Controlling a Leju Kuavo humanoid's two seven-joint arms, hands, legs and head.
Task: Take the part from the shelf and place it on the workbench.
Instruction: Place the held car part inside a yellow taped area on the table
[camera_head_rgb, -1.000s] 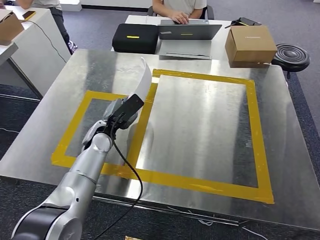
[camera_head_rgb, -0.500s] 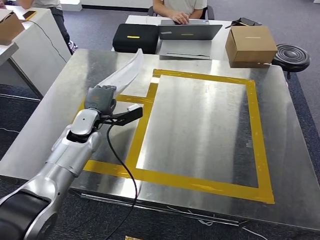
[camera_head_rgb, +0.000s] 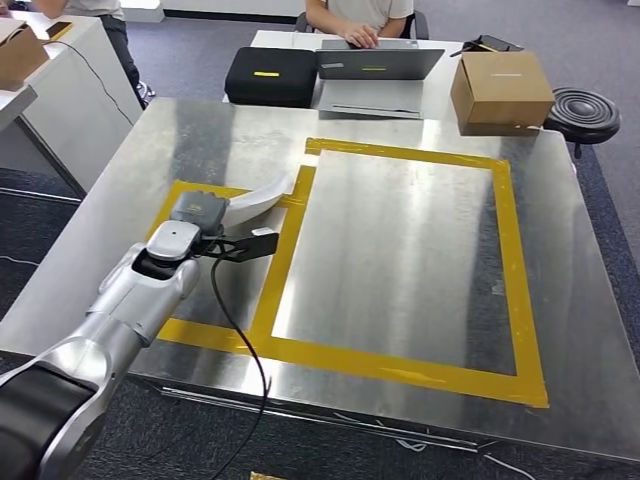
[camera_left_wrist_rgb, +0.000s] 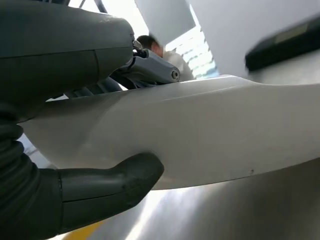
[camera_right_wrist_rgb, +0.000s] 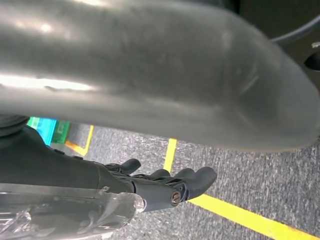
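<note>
Currently you have one curved white part (camera_head_rgb: 260, 196) in play, held by the left hand (camera_head_rgb: 198, 210) over the left side of the metal surface (camera_head_rgb: 392, 260). In the left wrist view the thumb and the fingers (camera_left_wrist_rgb: 149, 67) close on opposite faces of the part (camera_left_wrist_rgb: 211, 130), so the left hand grips it. The part lies low and nearly flat, its far tip reaching the yellow tape between the two marked zones; whether it touches the surface cannot be told.

Count two taped outlines on the surface: one smaller rectangle (camera_head_rgb: 162, 215) on the left and one larger rectangle (camera_head_rgb: 513, 250) on the right. Beyond the far edge you see one black case (camera_head_rgb: 270, 76), one laptop (camera_head_rgb: 377, 62), one cardboard box (camera_head_rgb: 501, 88) and one black round stool (camera_head_rgb: 583, 112). One person's hands (camera_head_rgb: 361, 36) rest at the laptop. A second cardboard box (camera_head_rgb: 19, 52) sits on the side desk at far left.

The right hand (camera_right_wrist_rgb: 166, 185) hangs over grey carpet with yellow floor lines; its fingers are loosely curled and hold nothing.

Compared with half a second ago, the part has come down from a raised, slanted pose to a low one, and the left hand has dropped closer to the surface.
</note>
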